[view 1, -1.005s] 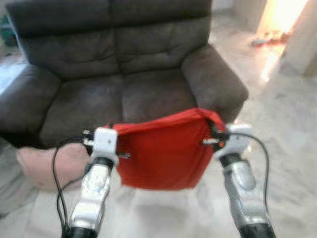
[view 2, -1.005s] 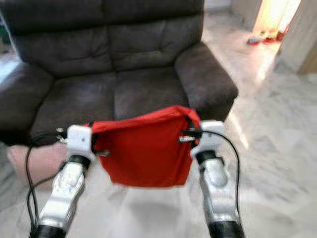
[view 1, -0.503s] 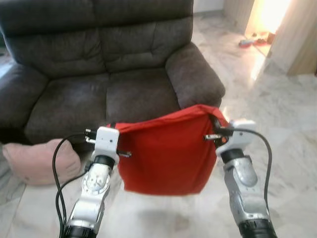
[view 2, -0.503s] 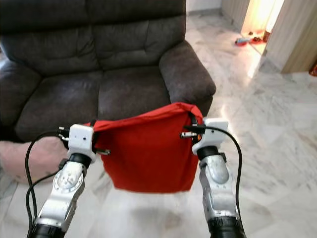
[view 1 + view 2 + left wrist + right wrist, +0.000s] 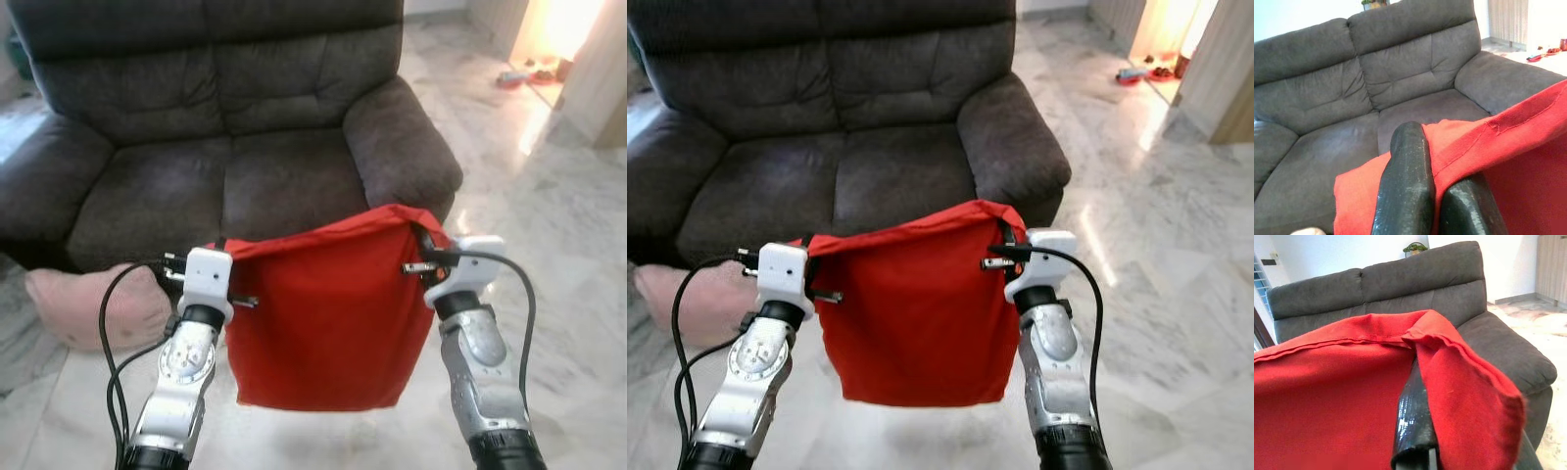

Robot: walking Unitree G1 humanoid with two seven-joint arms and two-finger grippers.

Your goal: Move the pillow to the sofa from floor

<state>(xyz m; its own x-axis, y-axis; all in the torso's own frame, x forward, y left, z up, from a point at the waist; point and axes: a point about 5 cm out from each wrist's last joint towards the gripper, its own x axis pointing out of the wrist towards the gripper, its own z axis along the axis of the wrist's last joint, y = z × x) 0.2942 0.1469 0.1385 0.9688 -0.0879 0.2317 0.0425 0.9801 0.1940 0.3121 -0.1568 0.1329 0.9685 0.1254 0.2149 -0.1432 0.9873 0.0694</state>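
Nearest the camera, two silver arms rise from the bottom edge and carry a red pillow between them, lifted clear of the marble floor and hanging slack like an empty cover. The left pincer has its black fingers closed tight on the pillow's upper left corner, the cloth bunched between them in the left wrist view. The right pincer grips the upper right corner; in the right wrist view one finger lies under a fold of red cloth that drapes over it, so the second finger is mostly hidden, yet the hold is plainly closed on the fabric. The pillow's lower edge hangs free above the floor. Behind the left arm, a pale pink cushion lies on the floor against the sofa's front, partly covered by black cable. Beyond stands the dark grey two-seat sofa, its top cut off by the frame. Farther right, a bright doorway is washed out, with small items on the floor there too blurred to tell.
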